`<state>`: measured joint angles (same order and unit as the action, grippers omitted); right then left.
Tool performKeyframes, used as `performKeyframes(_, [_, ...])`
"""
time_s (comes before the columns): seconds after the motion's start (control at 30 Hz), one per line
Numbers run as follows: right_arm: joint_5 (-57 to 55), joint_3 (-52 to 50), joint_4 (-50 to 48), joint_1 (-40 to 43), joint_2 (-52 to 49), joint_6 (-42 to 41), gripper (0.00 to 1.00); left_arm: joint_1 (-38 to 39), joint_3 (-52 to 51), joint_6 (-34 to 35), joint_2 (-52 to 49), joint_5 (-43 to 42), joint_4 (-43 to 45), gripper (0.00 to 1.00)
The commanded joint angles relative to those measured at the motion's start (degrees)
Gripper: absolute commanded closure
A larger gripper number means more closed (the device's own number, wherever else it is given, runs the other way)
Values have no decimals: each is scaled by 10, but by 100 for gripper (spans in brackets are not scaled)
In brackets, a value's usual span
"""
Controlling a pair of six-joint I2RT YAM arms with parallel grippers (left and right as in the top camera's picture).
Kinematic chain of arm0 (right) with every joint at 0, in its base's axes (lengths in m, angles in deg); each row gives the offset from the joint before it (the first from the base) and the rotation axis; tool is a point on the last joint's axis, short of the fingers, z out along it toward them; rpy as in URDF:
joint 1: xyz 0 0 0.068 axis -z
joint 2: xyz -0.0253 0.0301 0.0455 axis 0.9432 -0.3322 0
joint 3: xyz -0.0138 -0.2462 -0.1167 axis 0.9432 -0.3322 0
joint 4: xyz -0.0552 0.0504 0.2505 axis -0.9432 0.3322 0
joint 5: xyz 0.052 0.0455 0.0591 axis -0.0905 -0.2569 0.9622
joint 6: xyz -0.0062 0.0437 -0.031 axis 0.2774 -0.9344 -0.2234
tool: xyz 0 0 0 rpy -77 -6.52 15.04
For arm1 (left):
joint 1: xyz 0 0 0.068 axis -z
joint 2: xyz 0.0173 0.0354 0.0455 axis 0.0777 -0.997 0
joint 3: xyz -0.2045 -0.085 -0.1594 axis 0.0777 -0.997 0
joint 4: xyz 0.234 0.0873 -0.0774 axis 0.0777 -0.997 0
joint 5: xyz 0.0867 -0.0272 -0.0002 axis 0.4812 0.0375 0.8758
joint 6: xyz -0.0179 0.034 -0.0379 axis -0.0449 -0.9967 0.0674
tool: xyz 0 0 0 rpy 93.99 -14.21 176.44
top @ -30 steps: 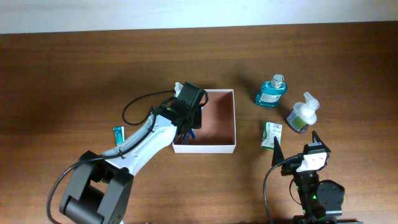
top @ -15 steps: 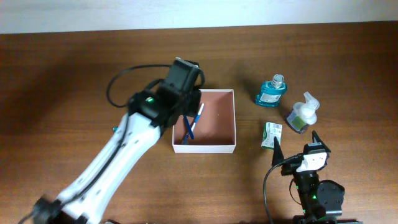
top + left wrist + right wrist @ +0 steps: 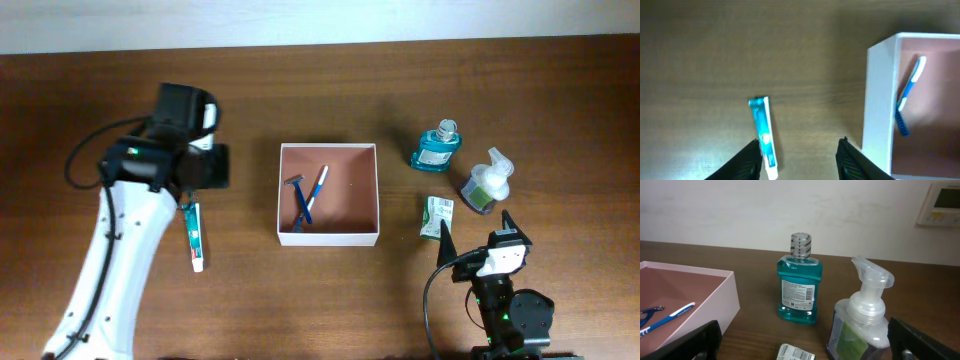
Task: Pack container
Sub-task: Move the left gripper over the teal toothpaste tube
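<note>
Wooden table [image 3: 755,265], container [image 3: 731,300] at the centre.

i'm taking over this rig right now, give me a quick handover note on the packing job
Left gripper: open, empty, hovering over the table left of the container, close to the toothpaste tube.
Right gripper: open wide, empty, at the near right of the table.
Done: razor and toothbrush lie inside the container.
Left: toothpaste tube on the table to the container's left; mouthwash bottle, pump bottle and small green-and-white packet on the table to its right.
Likely next: the left arm picks up the toothpaste tube.
</note>
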<state>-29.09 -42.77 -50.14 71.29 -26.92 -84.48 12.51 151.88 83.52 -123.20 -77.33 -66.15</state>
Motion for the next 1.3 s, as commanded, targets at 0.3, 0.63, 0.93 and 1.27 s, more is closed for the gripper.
performKeyframes(0.3, [-3, -3, 3, -3, 5, -3, 1, -39, -114, -7, -85, -51, 17, 50])
performKeyframes(0.63, [-3, -3, 3, -3, 5, -3, 1, -83, -206, 19, -98, -56, 83, 48])
performKeyframes(0.93, [-3, -3, 3, -3, 5, -3, 1, -88, -269, 19, -98, -48, 136, 42])
performKeyframes(1.27, [-3, -3, 3, -3, 5, -3, 1, -107, -316, 32, -98, -38, 184, 41])
